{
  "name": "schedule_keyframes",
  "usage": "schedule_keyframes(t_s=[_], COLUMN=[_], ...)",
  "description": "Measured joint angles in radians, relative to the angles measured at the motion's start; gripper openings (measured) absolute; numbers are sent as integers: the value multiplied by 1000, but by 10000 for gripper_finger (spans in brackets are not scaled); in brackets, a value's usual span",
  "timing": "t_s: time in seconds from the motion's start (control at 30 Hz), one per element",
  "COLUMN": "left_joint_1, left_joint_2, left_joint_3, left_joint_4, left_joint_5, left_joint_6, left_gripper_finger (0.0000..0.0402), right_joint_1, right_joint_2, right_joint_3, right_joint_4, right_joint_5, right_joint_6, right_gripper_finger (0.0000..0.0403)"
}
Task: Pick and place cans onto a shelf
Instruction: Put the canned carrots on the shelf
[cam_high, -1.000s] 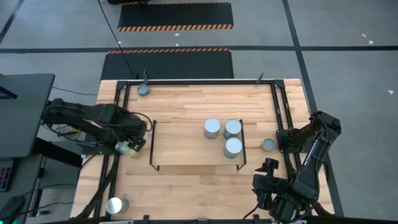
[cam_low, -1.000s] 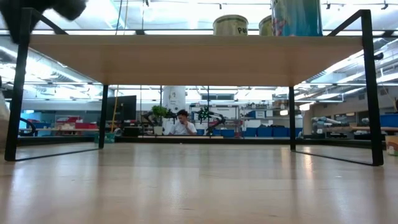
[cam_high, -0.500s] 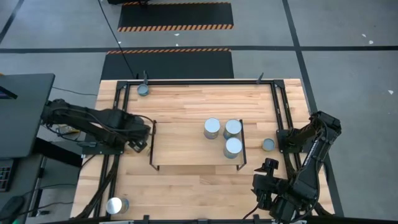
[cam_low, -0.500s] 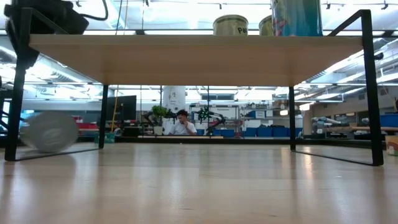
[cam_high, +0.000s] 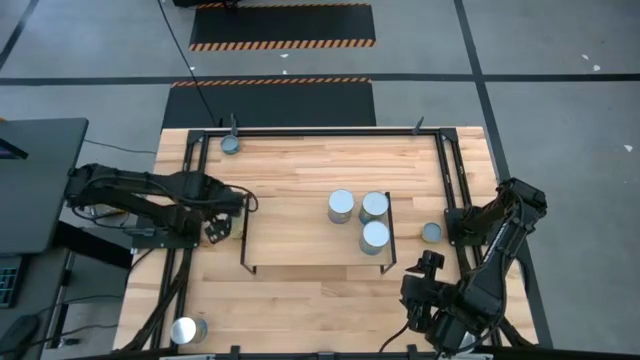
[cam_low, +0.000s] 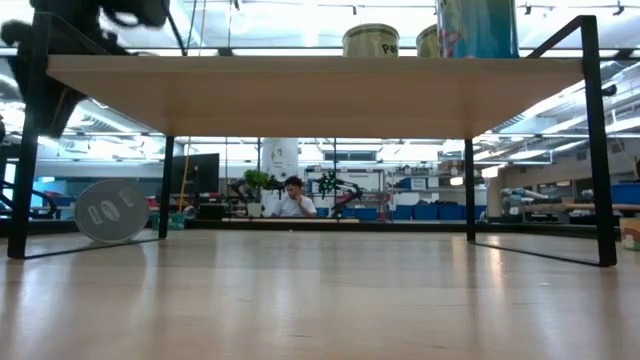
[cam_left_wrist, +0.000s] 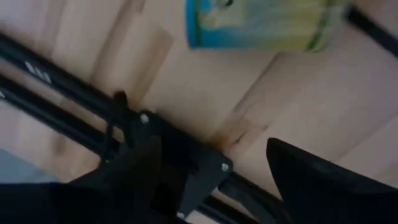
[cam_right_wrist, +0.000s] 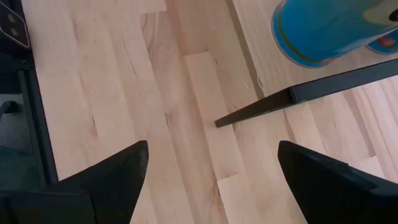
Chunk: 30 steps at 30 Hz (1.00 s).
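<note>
Three cans (cam_high: 362, 217) upright on the shelf (cam_high: 290, 240) toward its 3 o'clock end, clustered close together. A fallen can (cam_low: 112, 210) on its side on the table (cam_high: 310, 290) just off the shelf's 9 o'clock end, beneath the left tool (cam_high: 222, 228); that tool spread and empty. More cans on the table at 11 o'clock (cam_high: 231, 144), 7 o'clock (cam_high: 184, 330) and 3 o'clock (cam_high: 431, 232). Right tool (cam_right_wrist: 208, 180) spread wide, empty, waiting near 5 o'clock, off the shelf's corner.
</note>
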<state>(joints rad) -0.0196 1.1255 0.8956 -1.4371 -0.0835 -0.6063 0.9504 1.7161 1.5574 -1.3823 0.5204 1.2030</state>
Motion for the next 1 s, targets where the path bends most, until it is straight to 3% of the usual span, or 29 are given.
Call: schedule_keyframes(t_s=[0.07,0.3,0.6,0.73,1.0], left_joint_1=[52,264,720,890,940], left_joint_2=[-6,-71,-85,-72,98], left_joint_3=[-37,-86,-84,-84,-84], left_joint_4=[20,166,289,292,281], left_joint_5=[-1,92,260,414,485], left_joint_6=[-15,227,374,409,460], left_gripper_finger=[310,294,284,283,280], right_joint_1=[0,0,-3,-3,-6], right_joint_2=[0,0,0,0,0], right_joint_3=[0,0,0,0,0], right_joint_4=[-2,-2,-2,-1,0], right_joint_5=[-4,-24,-25,-25,-25], right_joint_6=[-2,-2,5,5,2], right_gripper_finger=[367,367,367,367,367])
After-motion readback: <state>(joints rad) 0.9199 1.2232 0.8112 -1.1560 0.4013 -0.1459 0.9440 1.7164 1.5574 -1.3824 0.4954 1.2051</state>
